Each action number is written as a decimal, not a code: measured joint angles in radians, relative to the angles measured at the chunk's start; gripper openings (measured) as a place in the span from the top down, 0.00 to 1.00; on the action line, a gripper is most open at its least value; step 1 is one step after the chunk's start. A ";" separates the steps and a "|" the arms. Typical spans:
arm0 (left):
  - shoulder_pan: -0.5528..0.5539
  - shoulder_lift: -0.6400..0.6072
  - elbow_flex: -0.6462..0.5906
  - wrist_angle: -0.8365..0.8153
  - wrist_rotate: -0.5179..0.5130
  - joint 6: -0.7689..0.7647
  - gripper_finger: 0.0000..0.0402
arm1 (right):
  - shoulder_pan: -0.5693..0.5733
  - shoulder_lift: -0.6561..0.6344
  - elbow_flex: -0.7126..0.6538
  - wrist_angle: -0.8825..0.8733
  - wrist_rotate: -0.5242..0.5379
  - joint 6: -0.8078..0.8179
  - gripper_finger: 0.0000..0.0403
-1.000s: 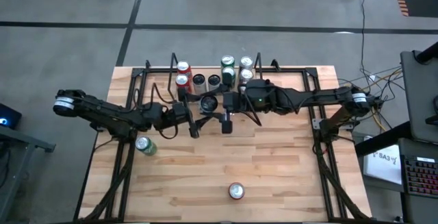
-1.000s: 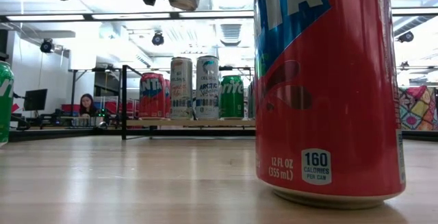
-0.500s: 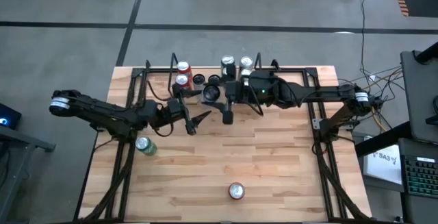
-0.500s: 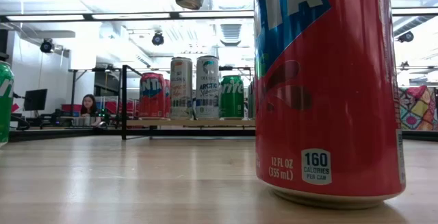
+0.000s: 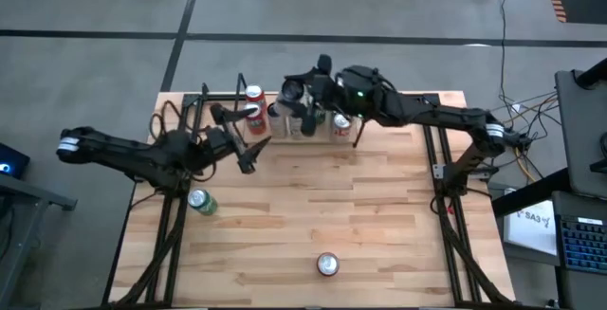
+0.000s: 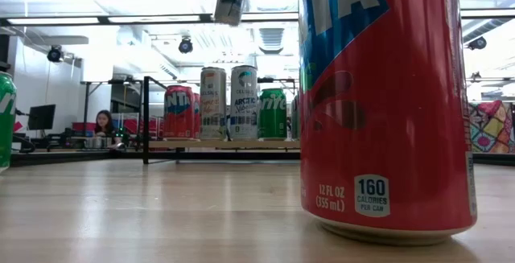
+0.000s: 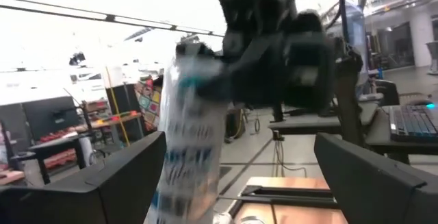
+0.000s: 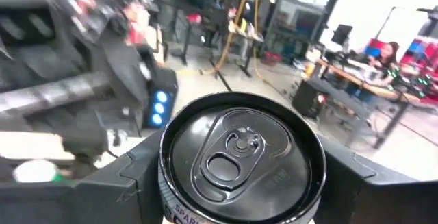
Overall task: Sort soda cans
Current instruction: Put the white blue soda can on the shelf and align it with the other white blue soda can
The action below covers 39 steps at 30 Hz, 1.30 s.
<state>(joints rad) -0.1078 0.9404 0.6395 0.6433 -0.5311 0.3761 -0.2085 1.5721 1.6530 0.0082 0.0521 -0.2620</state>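
Between the left gripper's (image 7: 226,176) two dark, spread fingers (image 7: 102,183), a white can with blue lettering (image 7: 188,145) hangs tilted, clamped by the right gripper (image 7: 274,53). A wooden bench (image 7: 284,190) lies below.

Wooden slatted table (image 5: 379,215), black frame rails along edges. Resting on top: cluster of soda cans (image 5: 254,103) at far edge, directly beneath right gripper (image 5: 305,111) and just beyond left gripper (image 5: 248,144); in low view this row (image 6: 229,102) stands upright, red, white and green bodies. Green can (image 5: 201,201) upright, near side of left gripper, close to left arm. Red can (image 5: 327,265) upright at near edge, well apart from both grippers; fills low view foreground (image 6: 386,110).
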 joint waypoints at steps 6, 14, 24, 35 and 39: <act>0.000 -0.087 0.000 -0.060 -0.053 0.045 0.11 | -0.063 0.093 0.118 -0.070 -0.001 -0.011 0.40; 0.000 -0.159 0.000 -0.087 -0.116 0.114 0.11 | -0.130 0.234 0.332 -0.236 -0.007 -0.009 0.40; 0.000 -0.179 -0.004 -0.087 -0.201 0.158 0.11 | -0.175 0.325 0.467 -0.363 -0.033 0.003 0.40; 0.000 -0.180 -0.008 -0.087 -0.230 0.166 0.11 | -0.221 0.366 0.467 -0.348 -0.055 0.002 0.40; 0.000 -0.179 -0.008 -0.087 -0.230 0.166 0.11 | -0.235 0.395 0.466 -0.348 -0.063 0.016 0.40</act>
<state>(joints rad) -0.1077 0.7612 0.6315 0.5559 -0.7609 0.5419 -0.4438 1.9674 2.1185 -0.3403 -0.0109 -0.2461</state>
